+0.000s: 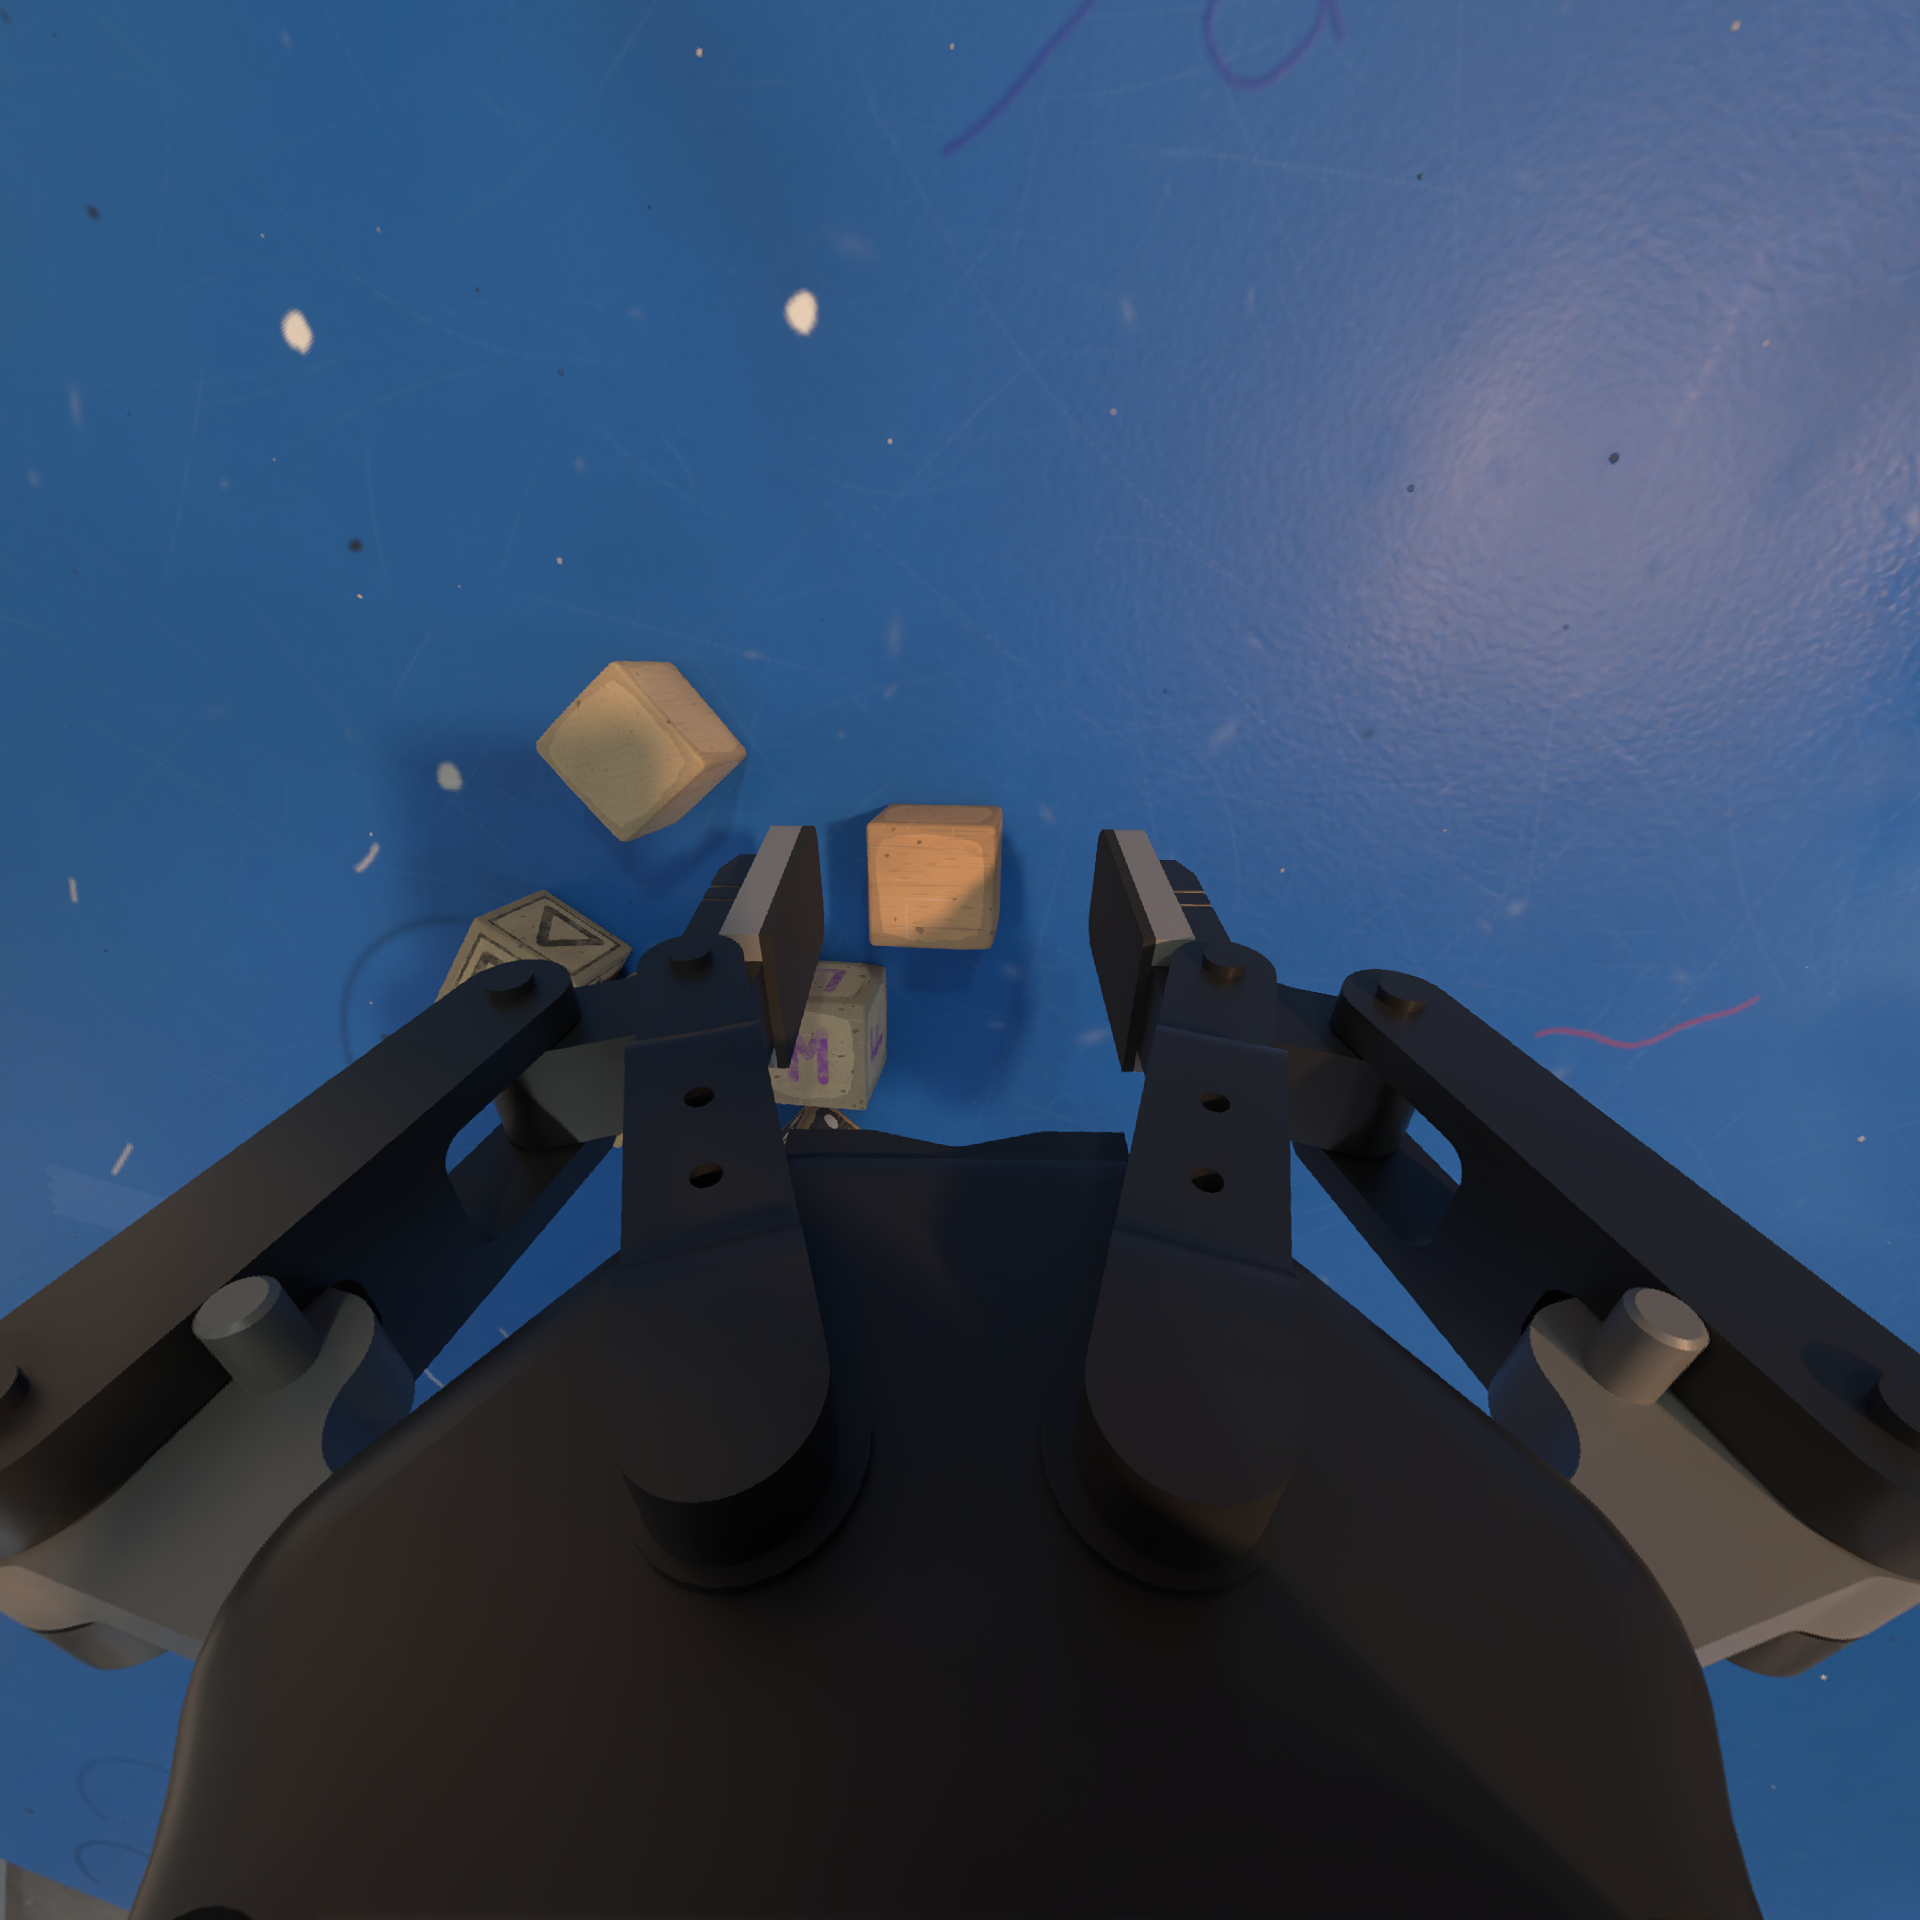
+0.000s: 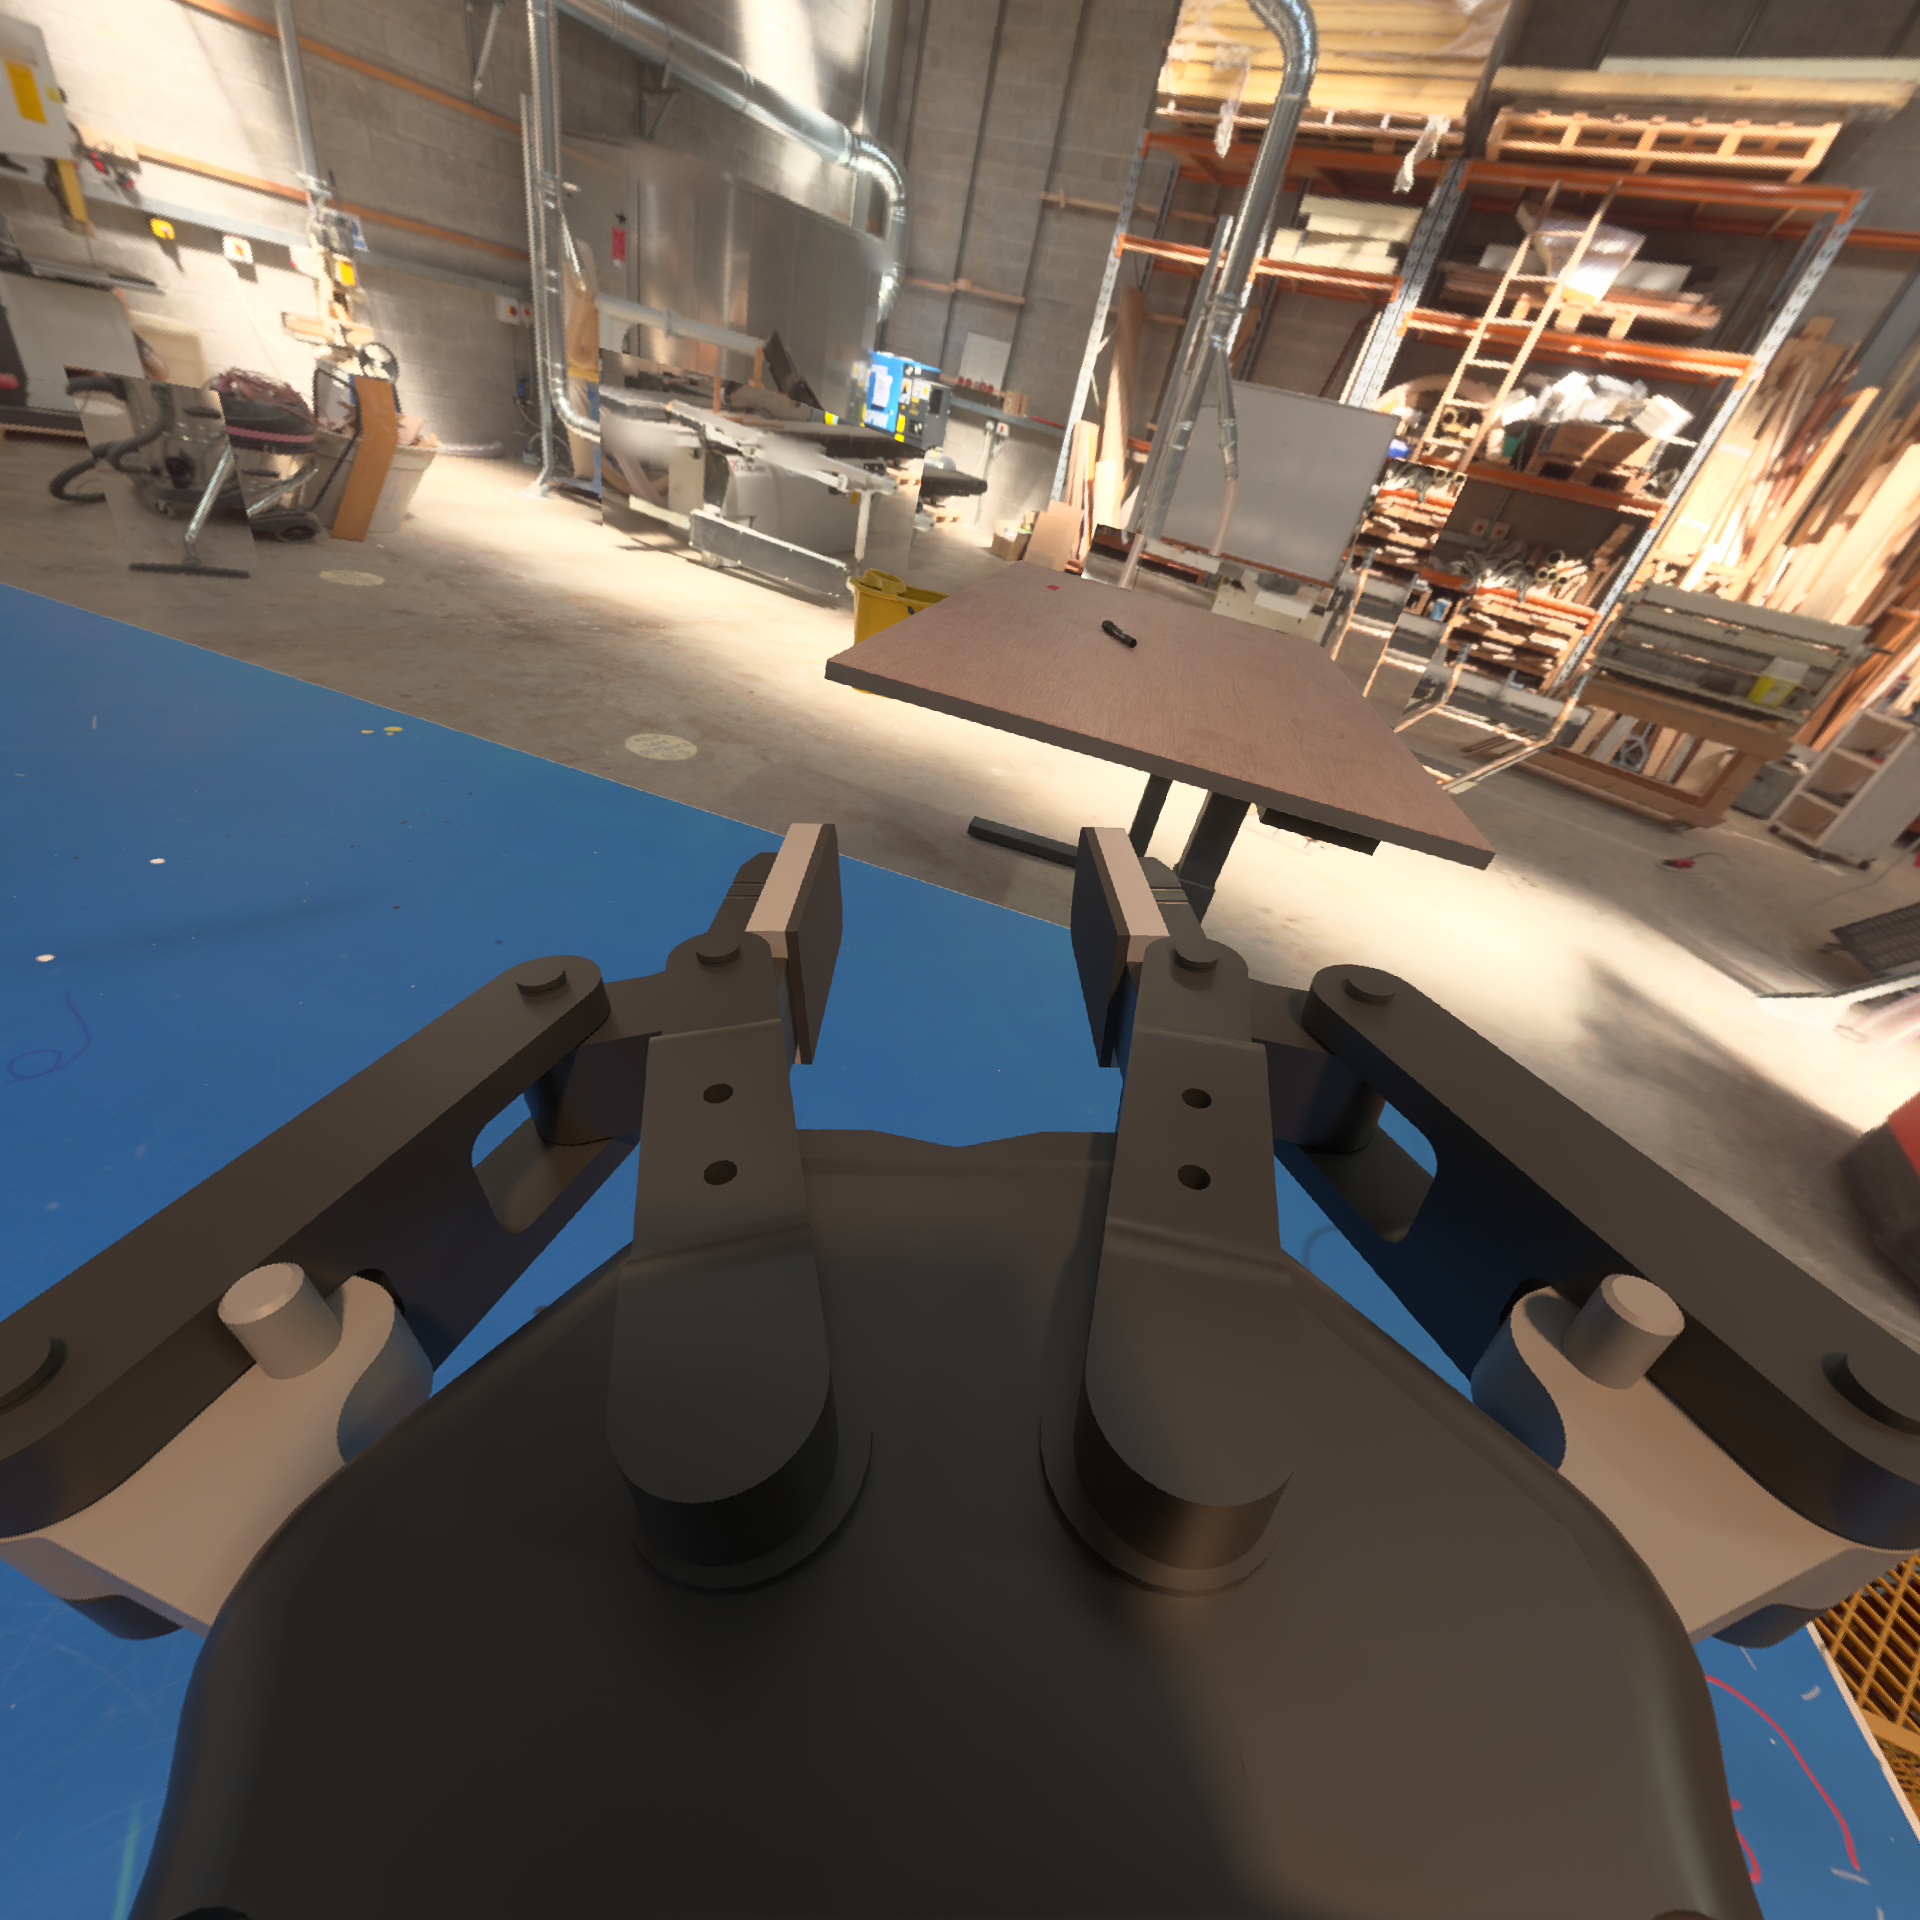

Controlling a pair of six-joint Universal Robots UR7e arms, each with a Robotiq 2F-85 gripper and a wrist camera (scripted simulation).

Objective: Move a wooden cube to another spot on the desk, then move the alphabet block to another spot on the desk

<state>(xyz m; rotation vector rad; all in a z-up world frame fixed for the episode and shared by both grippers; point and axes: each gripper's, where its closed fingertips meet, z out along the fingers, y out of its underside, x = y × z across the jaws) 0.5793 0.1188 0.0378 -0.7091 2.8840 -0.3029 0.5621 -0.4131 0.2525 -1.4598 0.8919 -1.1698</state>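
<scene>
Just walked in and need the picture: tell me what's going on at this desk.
The left pincer hangs open above a cluster of blocks on the blue desk, holding nothing. An orange wooden cube shows between its fingers; a paler wooden cube sits off to one side. The alphabet block and a block with a triangle mark lie partly hidden behind the fingers. The right pincer is open and empty near the desk's edge, facing the workshop.

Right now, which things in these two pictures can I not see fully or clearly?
- Left wrist view: alphabet block partly behind the left gripper finger.
- Left wrist view: pale block with triangle marks, lower part behind the gripper's linkage.
- Right wrist view: no cubes appear; small dark object on the brown table too small to identify.
</scene>
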